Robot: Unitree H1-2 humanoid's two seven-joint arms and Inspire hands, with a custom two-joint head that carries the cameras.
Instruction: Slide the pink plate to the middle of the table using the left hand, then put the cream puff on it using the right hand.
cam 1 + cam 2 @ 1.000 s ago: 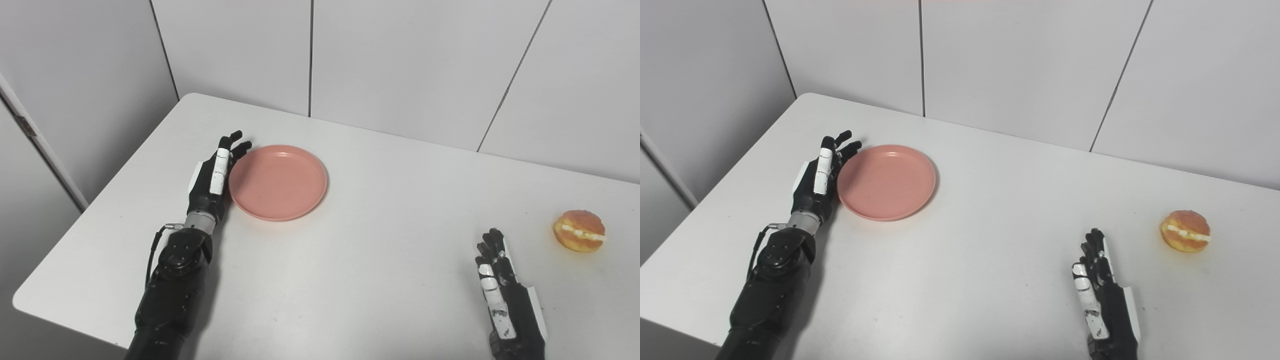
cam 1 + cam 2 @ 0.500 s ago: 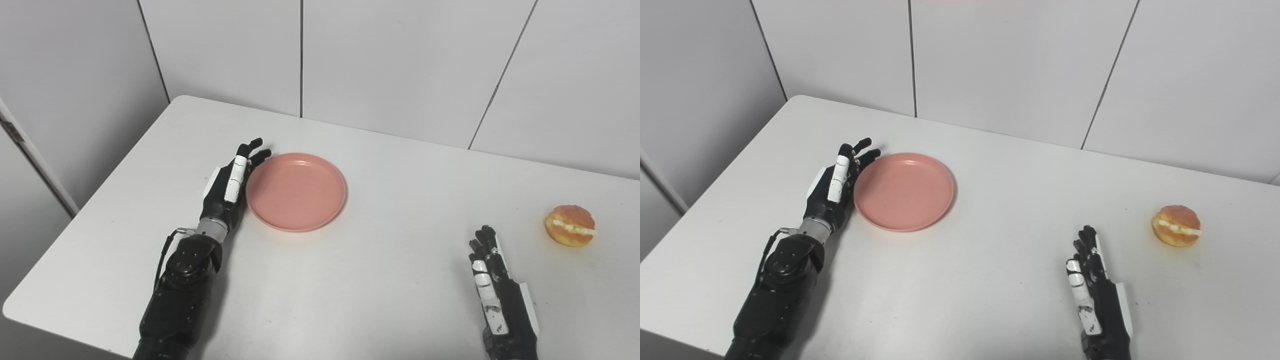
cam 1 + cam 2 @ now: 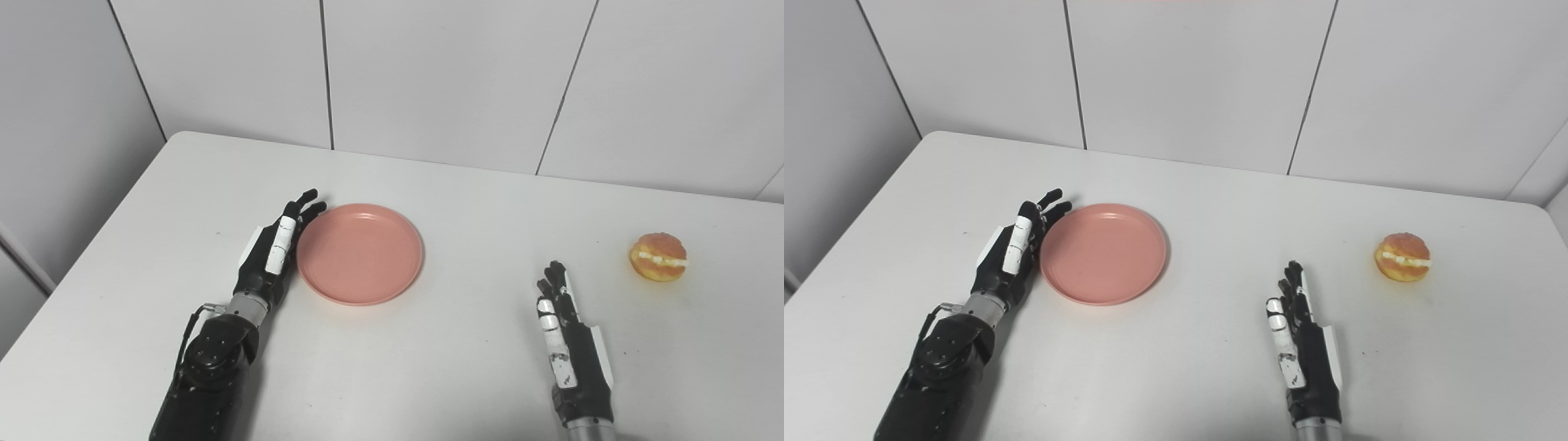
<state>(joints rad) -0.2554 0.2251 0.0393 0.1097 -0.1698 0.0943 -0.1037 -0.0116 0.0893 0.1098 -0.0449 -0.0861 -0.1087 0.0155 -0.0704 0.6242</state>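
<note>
While cream puff (image 3: 658, 256) sits apart, left robot hand (image 3: 269, 256) touches pink plate (image 3: 361, 257).

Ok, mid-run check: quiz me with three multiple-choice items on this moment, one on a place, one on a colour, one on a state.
1. Where is the cream puff?
A. On the plate
B. On the table, right of the right hand
C. In the left hand

2. What colour is the plate?
A. Pink
B. Blue
C. White

3. What is the right hand doing?
A. Holding the cream puff
B. Pressing on the plate
C. Open, holding nothing

Answers:
1. B: the puff sits alone on the white tabletop, apart from the right hand, far from the plate.
2. A: its whole surface is pink.
3. C: its fingers are extended and nothing lies in them; only the left hand is against the plate's left rim.
</note>
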